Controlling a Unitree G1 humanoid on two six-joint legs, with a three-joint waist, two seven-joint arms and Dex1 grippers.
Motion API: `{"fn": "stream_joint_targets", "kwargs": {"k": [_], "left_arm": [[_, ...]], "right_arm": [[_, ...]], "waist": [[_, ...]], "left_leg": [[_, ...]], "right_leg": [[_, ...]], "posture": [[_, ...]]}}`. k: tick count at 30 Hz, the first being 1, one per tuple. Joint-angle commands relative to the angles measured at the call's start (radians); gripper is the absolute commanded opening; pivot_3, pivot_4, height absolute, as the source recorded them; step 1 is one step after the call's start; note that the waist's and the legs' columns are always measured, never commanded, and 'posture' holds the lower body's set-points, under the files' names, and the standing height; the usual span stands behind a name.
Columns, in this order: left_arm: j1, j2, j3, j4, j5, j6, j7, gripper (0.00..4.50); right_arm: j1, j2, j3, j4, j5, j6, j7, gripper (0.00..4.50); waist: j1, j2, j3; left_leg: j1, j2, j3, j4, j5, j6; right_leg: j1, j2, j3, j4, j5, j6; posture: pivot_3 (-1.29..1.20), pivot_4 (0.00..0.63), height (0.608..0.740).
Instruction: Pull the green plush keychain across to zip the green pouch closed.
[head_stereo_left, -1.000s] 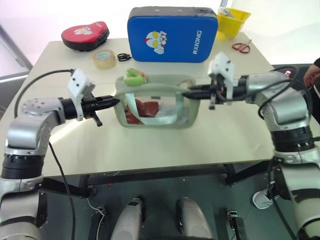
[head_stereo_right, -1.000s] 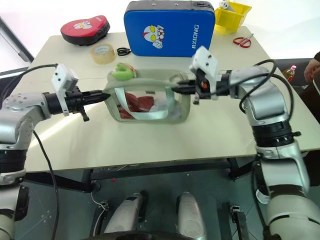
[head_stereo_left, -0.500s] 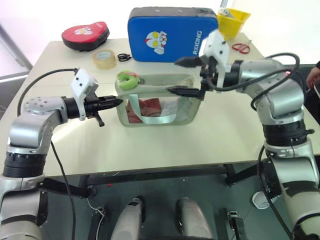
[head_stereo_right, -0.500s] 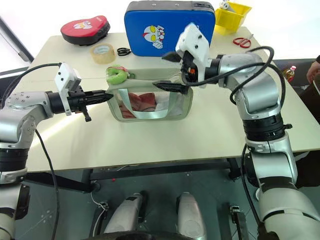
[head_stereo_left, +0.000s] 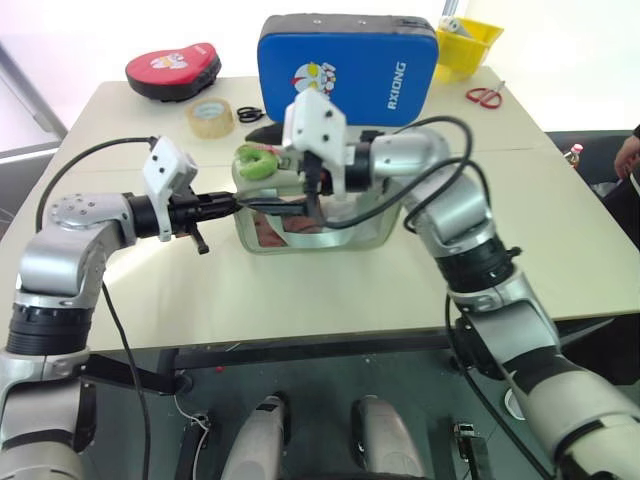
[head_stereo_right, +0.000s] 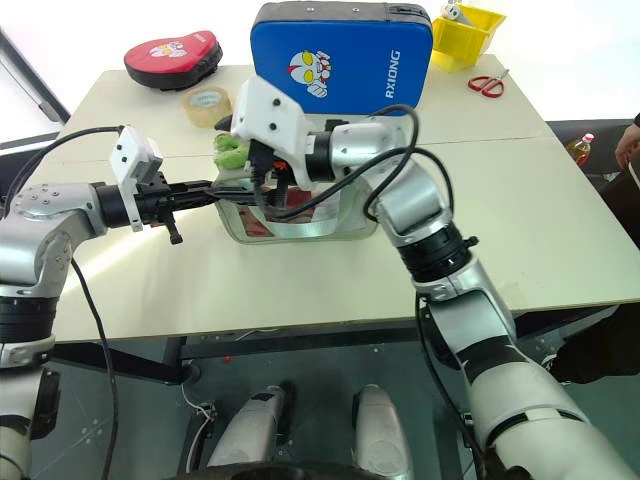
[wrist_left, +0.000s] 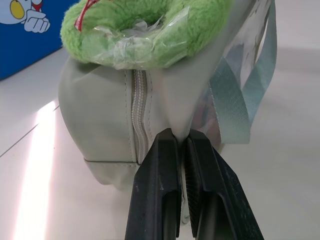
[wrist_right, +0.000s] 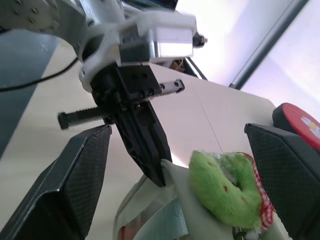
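The green pouch (head_stereo_left: 368, 216) stands on the table with red things behind its clear window. The green plush keychain (head_stereo_left: 256, 160) sits on top of the pouch's left end, at the zip. My left gripper (head_stereo_left: 231, 203) is shut on the fabric of that left end, seen close in the left wrist view, where its tips (wrist_left: 181, 145) pinch the pouch (wrist_left: 100, 115) just under the keychain (wrist_left: 145, 30). My right gripper (head_stereo_left: 266, 168) reaches across over the pouch and is open, one finger on each side of the keychain (wrist_right: 225, 187) without touching it.
Behind the pouch stands a blue cartoon pad (head_stereo_left: 345, 68). A red pad (head_stereo_left: 172, 68), a tape roll (head_stereo_left: 209, 118) and black scissors (head_stereo_left: 248, 114) lie at the back left. A yellow bin (head_stereo_left: 465, 42) and red scissors (head_stereo_left: 484, 95) sit back right. A person's hand (head_stereo_left: 628, 155) shows at the right edge.
My right gripper has opened, let go of the pouch's right end and swung left across the pouch to the keychain. My left gripper has kept its hold in place.
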Motion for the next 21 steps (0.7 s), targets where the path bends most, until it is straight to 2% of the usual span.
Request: {"fn": "stream_joint_targets", "kwargs": {"k": [1,3,6,13,21], "left_arm": [[-0.012,0.011,0.020,-0.035,-0.011,-0.012,-0.003,0.00],[-0.012,0.013,0.021,-0.036,-0.012,-0.010,-0.003,0.00],[-0.011,0.015,0.022,-0.040,-0.013,-0.007,-0.003,0.00],[0.001,0.018,0.032,-0.058,-0.018,0.003,0.005,0.00],[0.003,0.016,0.037,-0.057,-0.018,0.004,0.020,0.00]], "right_arm": [[-0.062,0.026,0.004,0.089,-0.065,-0.121,-0.023,4.42],[-0.075,0.037,0.014,0.142,-0.095,-0.170,-0.023,4.42],[-0.097,0.057,0.008,0.209,-0.117,-0.206,-0.029,3.54],[-0.115,0.057,-0.018,0.236,-0.136,-0.212,-0.024,0.06],[-0.170,0.037,-0.155,0.251,-0.096,-0.071,-0.140,0.06]], "waist": [[0.000,0.000,0.000],[0.000,0.000,0.000],[-0.001,0.000,0.000],[0.000,0.000,0.000],[0.001,0.000,0.000]], "left_leg": [[0.000,0.000,0.000,0.000,0.000,0.000],[0.000,0.000,0.000,0.000,0.000,0.000],[0.000,0.001,0.000,0.000,0.000,0.000],[0.000,0.003,-0.001,-0.001,0.000,0.000],[0.000,0.003,-0.002,-0.001,0.000,-0.001]], "right_leg": [[0.000,0.000,0.000,0.000,0.000,0.000],[0.000,0.000,0.000,0.000,0.000,0.000],[0.000,0.002,0.000,0.000,0.000,-0.001],[0.000,0.004,0.000,0.000,0.001,-0.002],[-0.001,0.004,0.000,0.000,0.001,-0.002]], "posture": [[0.00,0.150,0.740],[0.00,0.150,0.740],[0.00,0.150,0.740],[0.00,0.150,0.740],[0.00,0.150,0.740]]}}
